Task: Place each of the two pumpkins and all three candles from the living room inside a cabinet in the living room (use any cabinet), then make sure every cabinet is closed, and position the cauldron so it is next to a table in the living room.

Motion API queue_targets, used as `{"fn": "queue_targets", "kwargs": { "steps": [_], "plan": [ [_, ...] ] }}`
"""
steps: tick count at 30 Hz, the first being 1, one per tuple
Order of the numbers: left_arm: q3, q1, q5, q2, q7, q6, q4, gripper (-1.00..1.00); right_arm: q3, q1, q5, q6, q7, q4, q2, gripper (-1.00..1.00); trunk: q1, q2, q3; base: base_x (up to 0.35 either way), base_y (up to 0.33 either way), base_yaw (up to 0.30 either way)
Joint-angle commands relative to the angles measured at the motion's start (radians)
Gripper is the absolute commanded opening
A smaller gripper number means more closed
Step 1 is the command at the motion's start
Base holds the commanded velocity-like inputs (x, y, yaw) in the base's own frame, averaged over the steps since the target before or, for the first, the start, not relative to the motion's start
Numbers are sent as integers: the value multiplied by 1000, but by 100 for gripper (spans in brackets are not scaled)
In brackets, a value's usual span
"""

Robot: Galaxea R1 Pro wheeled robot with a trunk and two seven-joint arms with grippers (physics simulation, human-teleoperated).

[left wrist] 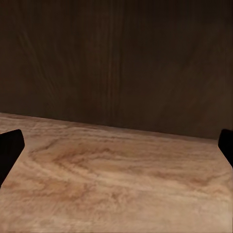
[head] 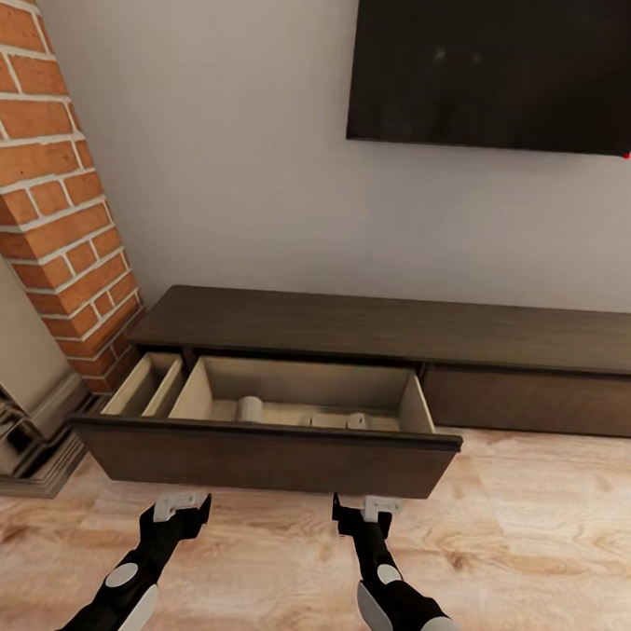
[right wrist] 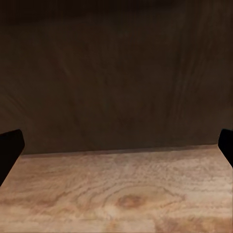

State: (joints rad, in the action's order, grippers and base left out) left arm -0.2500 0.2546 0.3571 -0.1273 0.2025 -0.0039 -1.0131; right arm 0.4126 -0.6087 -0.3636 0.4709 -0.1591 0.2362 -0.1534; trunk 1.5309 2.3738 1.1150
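Note:
The long dark brown cabinet (head: 389, 327) stands against the wall with its left drawer (head: 265, 454) pulled out. Three grey-beige candles lie in the drawer's pale interior: one (head: 249, 409) at the left, one (head: 306, 419) in the middle, one (head: 357, 420) at the right. My left gripper (head: 182, 506) and right gripper (head: 364, 510) hover low over the floor just short of the drawer front, both open and holding nothing. Each wrist view shows the dark drawer front (left wrist: 116, 63) (right wrist: 116, 77) close ahead between widely spread fingertips. Pumpkins, cauldron and coffee table are out of view.
A brick column (head: 57, 197) and a fireplace surround (head: 16, 409) stand at the left. A dark television (head: 508, 66) hangs on the wall above. The cabinet's right drawer front (head: 534, 401) is shut. Light wooden floor (head: 525, 552) lies beneath the arms.

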Motion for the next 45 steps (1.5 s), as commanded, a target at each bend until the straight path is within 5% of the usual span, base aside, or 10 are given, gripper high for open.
{"fn": "queue_targets", "kwargs": {
  "steps": [1,9,20,45],
  "plan": [
    [0,0,0,0,0,0,0,100,0,0,0,0,0,0,0,100,0,0,0,127,0,0],
    [1,0,-1,0,0,-2,0,100,0,0,0,0,0,0,0,100,0,0,0,27,0,0],
    [1,0,-1,0,0,-1,0,100,0,0,0,0,0,0,0,100,42,77,34,1,0,0],
    [0,0,0,0,0,0,1,100,0,0,0,0,0,0,0,100,42,77,34,126,10,0]
  ]
}}
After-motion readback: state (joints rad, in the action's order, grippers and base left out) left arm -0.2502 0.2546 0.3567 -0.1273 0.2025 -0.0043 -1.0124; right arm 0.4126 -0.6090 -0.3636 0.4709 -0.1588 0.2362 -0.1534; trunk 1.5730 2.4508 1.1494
